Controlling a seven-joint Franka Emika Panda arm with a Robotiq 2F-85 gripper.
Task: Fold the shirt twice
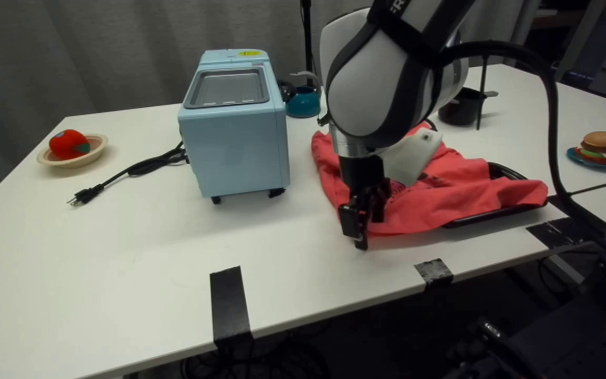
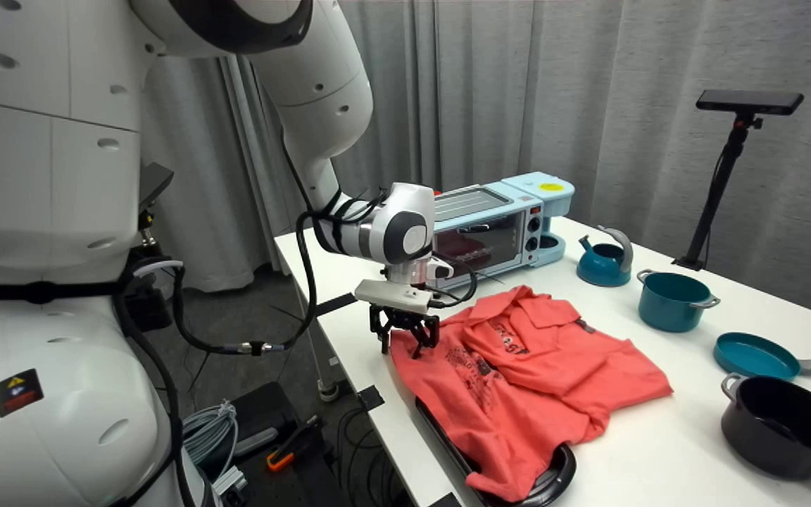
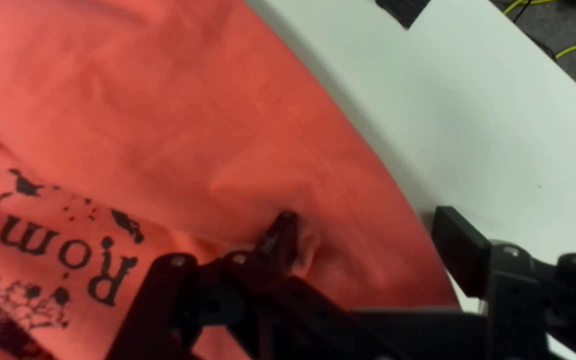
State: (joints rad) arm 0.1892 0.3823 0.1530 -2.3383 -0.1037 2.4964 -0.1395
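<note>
A wrinkled coral-red cloth shirt (image 2: 574, 373) lies on the flat white bench (image 1: 124, 263), partly over a black tray (image 1: 484, 216). The black jointed gripper (image 3: 364, 220) has its jaws apart, one on the cloth, one past its edge.

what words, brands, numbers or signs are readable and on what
"Rom" or "Riom", perhaps incomplete: on the shirt, upside down in the wrist view
"ER" or "FR", cut off: on the black strap around the arm
Warning triangle: on the arm's dark label, wording too small
Yellow sticker on the oven: too small to read
Other print: illegible
</note>
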